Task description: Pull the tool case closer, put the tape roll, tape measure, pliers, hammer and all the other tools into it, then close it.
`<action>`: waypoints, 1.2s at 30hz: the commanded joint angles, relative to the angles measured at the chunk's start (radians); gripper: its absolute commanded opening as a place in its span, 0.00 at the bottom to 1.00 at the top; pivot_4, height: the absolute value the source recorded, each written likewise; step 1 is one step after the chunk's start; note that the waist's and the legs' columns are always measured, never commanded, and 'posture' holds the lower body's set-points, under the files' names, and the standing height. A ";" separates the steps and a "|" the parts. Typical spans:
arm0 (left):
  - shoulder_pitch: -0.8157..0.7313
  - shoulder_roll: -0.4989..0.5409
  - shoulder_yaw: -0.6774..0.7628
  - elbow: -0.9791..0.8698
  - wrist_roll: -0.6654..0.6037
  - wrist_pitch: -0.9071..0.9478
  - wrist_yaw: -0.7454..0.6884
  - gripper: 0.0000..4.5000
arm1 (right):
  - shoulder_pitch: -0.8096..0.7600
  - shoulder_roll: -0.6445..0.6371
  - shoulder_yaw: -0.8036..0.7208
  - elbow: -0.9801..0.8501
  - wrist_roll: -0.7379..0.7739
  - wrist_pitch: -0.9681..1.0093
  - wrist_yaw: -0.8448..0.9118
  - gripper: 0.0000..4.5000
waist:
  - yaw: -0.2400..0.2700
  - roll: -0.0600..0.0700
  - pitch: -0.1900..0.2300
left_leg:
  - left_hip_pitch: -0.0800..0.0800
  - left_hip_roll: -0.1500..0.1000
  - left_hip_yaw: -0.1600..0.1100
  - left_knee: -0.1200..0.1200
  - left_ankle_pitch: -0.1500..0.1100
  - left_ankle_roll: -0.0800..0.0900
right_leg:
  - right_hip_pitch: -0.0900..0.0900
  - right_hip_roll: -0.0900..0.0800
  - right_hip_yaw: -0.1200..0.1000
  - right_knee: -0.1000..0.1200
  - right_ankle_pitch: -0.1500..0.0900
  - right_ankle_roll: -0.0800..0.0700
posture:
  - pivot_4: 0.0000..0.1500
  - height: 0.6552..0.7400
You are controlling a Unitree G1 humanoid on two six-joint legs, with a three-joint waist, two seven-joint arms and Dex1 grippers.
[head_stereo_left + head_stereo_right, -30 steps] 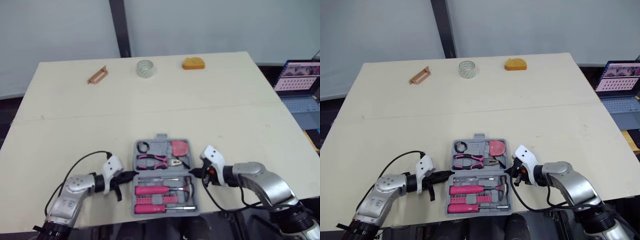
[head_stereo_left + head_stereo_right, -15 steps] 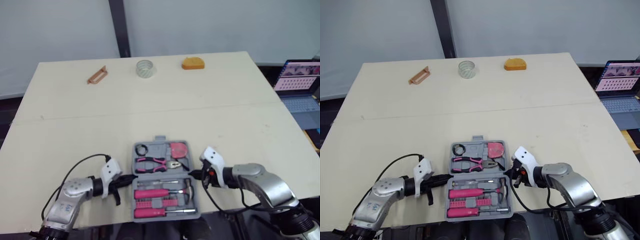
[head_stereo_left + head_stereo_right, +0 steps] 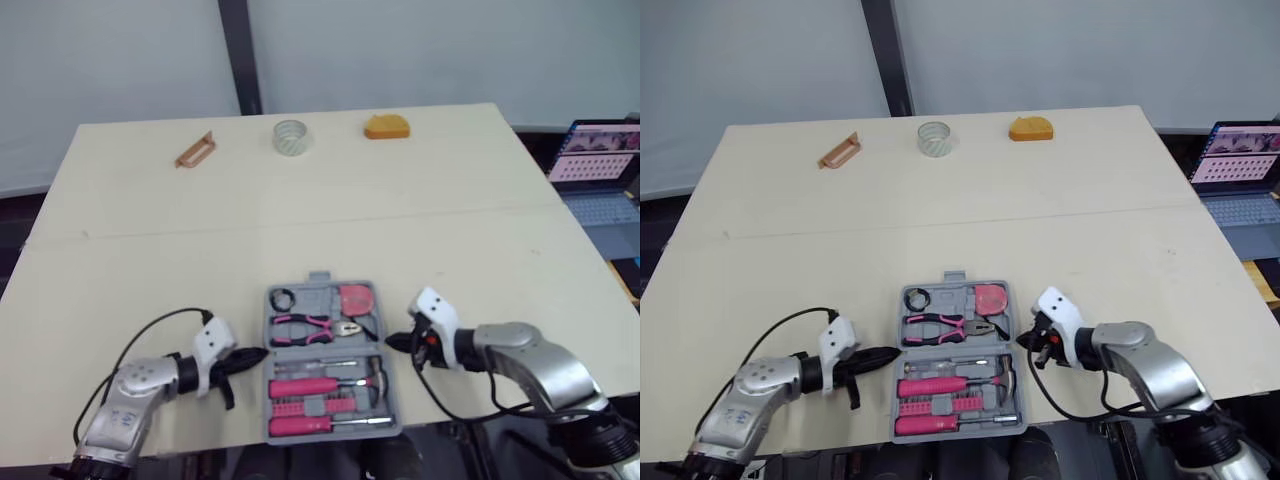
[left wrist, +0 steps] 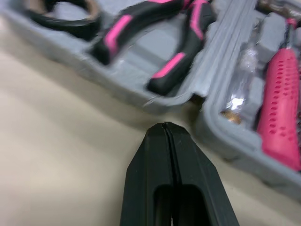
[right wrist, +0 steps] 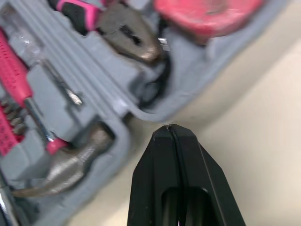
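Both grippers are clenched on nothing. The left gripper [image 3: 258,353] and right gripper [image 3: 392,343] point tapered black tips at either side of the open grey moulded tool case [image 3: 316,298], just beside its hinge line, near the front edge of the pale table [image 3: 300,220]. Pink-handled pliers [image 3: 305,326] and a hammer [image 5: 70,167] lie in its slots. At the far edge sit a clear glass cup [image 3: 290,137] and an orange lump [image 3: 386,126].

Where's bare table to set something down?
Free: the broad stretch between the tool case and the clear cup far back. Crowded: both case sides, where the left end effector and right end effector sit.
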 commanded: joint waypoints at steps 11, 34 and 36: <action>0.165 0.082 0.101 -0.296 -0.236 -0.009 -0.193 0.01 | -0.033 0.009 -0.189 0.067 0.139 0.024 0.009 0.00 | 0.001 0.001 0.000 | 0.000 0.000 0.000 -0.001 0.000 0.000 | 0.001 0.000 0.000 -0.001 0.000 0.000 | 1.00 1.00; 0.157 -0.013 -0.184 -0.170 0.021 -0.261 -0.115 0.00 | -0.255 0.158 -0.227 0.239 0.278 0.247 -0.042 1.00 | -0.001 0.001 0.001 | 0.000 0.000 0.000 -0.001 0.000 0.000 | 0.000 0.000 0.000 0.000 0.000 0.000 | 1.00 1.00; 0.149 -0.015 -0.191 -0.164 0.025 -0.261 -0.111 0.00 | -0.280 0.167 -0.231 0.281 0.288 0.283 -0.050 1.00 | 0.000 0.001 0.001 | 0.000 0.000 0.000 0.000 0.000 0.000 | 0.000 0.000 0.000 0.000 0.000 0.000 | 1.00 1.00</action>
